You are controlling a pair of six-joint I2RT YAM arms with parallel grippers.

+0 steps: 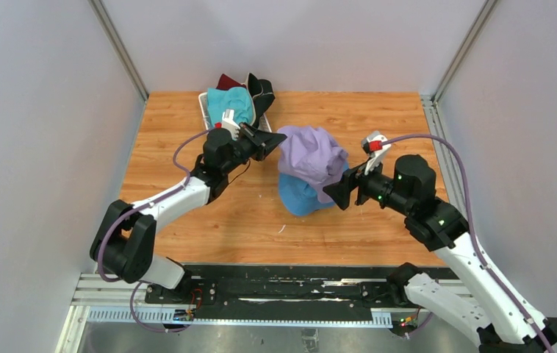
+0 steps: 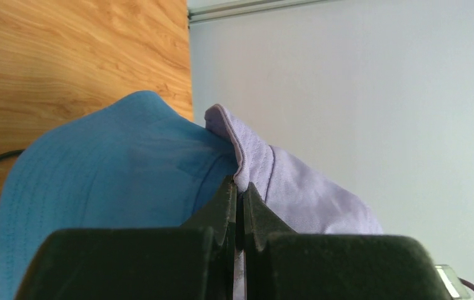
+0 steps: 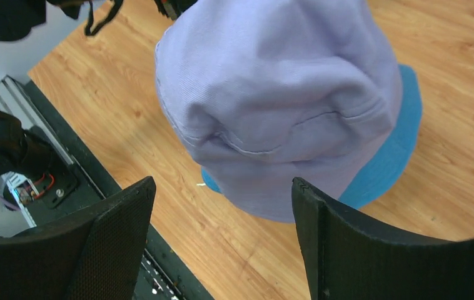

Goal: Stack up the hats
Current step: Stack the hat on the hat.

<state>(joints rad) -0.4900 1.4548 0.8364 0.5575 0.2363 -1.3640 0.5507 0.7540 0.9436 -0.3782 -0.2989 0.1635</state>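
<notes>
Pinching hard, the left jaws are clamped flat on the brim edge of the lavender hat [image 2: 297, 187], with the stitched rim caught between the two dark tips. That lavender hat is draped over the blue hat [image 2: 97, 169], its crown slumped and creased. It covers most of the blue one, and from above only a crescent of blue shows on the side nearest the arm bases.

On the opposite side of the blue hat from the left jaws, the right jaws stand wide apart and hold nothing. In the right wrist view their two black pads [image 3: 119, 225] frame the lavender crown from close by.

The blue hat itself is held up above the wooden desk [image 1: 224, 220], around the middle of the top. The left arm [image 1: 173, 198] stretches in towards it from one side and the right arm [image 1: 415, 187] from the other.

Beyond the blue hat, towards the back wall on the left arm's side, a white basket [image 1: 203, 103] holds the teal hat [image 1: 230, 104]. The dark red hat [image 1: 225, 79] and the black hat [image 1: 262, 90] are bunched up just behind the teal one.
</notes>
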